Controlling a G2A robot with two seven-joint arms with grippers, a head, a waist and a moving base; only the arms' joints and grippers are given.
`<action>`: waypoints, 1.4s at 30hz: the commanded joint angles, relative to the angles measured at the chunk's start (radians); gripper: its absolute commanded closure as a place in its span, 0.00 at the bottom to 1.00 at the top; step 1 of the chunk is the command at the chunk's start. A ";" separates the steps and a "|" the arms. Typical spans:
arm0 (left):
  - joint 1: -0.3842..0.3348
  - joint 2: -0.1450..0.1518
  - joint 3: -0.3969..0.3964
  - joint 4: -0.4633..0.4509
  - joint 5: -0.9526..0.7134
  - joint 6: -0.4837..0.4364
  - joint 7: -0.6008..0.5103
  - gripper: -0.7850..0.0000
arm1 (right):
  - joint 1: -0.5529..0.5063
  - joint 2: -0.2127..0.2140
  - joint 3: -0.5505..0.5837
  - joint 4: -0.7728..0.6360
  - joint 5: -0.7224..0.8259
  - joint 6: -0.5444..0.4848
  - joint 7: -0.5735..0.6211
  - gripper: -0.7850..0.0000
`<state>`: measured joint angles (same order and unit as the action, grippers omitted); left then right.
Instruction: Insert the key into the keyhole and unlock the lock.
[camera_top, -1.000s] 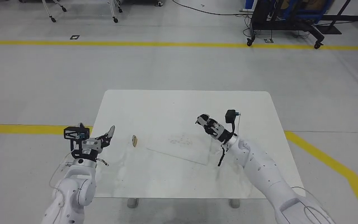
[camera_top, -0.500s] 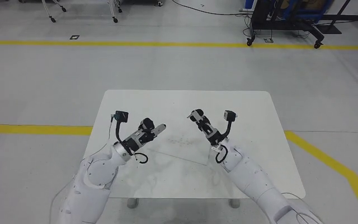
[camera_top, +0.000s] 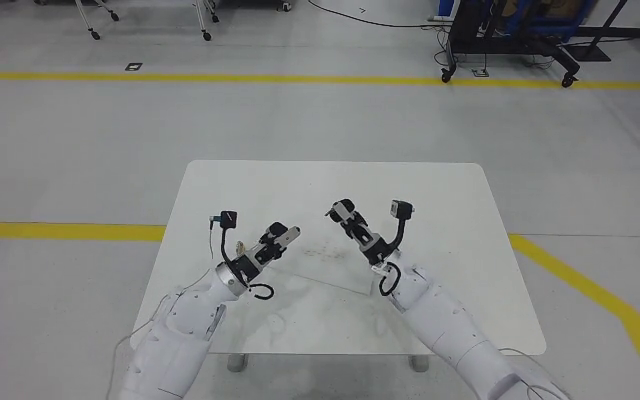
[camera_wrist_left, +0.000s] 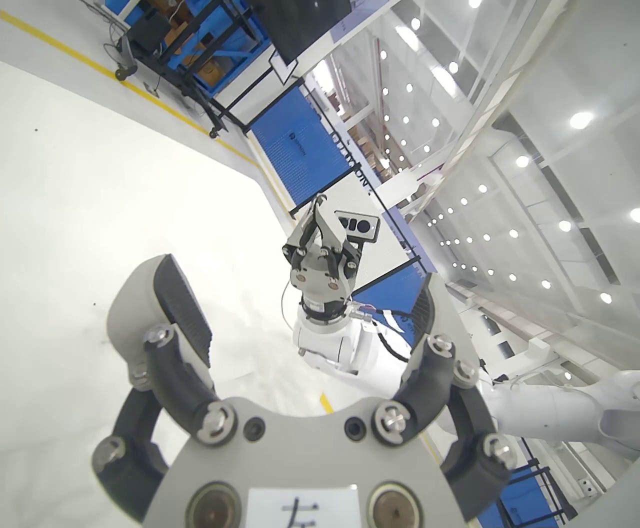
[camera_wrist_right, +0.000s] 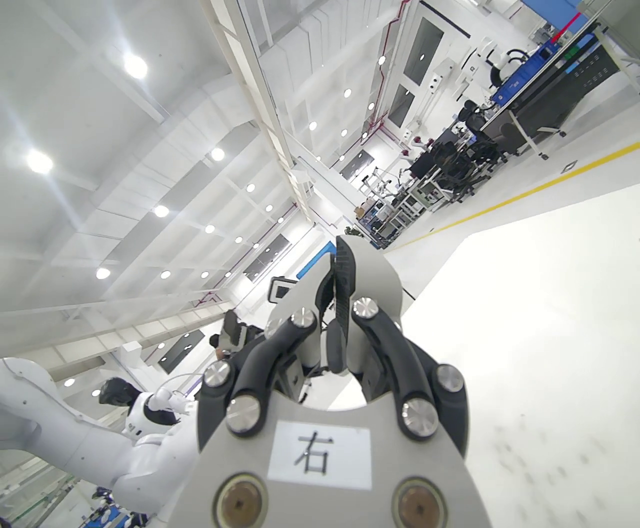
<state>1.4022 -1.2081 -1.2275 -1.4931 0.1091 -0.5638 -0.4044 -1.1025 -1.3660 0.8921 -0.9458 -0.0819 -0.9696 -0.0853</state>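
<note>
Top view: left hand (camera_top: 284, 236) fingers apart, right hand (camera_top: 338, 210) fingers together, both angled upward over table (camera_top: 450, 195), facing each other.

Small brass-coloured lock (camera_top: 240, 247), lying flat on the white table (camera_top: 430, 190). Placed in the left half, nearer the left edge than the centre, about midway between the near and far edges. Long side pointing roughly toward the far edge. Shackle and keyhole too small to tell.
</note>
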 joint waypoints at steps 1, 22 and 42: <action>-0.022 -0.005 0.021 0.046 0.036 -0.057 0.032 0.00 | 0.000 -0.003 -0.007 -0.003 0.048 0.008 0.042 1.00; -0.078 -0.017 0.075 0.161 -0.038 -0.145 0.017 0.64 | -0.007 -0.026 -0.027 -0.019 0.055 0.087 0.174 1.00; -0.068 -0.013 0.067 0.150 0.001 -0.134 0.037 0.85 | -0.013 -0.045 -0.015 -0.011 0.021 0.104 0.181 1.00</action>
<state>1.3336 -1.2211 -1.1611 -1.3425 0.1101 -0.6968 -0.3681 -1.1140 -1.4103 0.8767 -0.9558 -0.0610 -0.8659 0.0941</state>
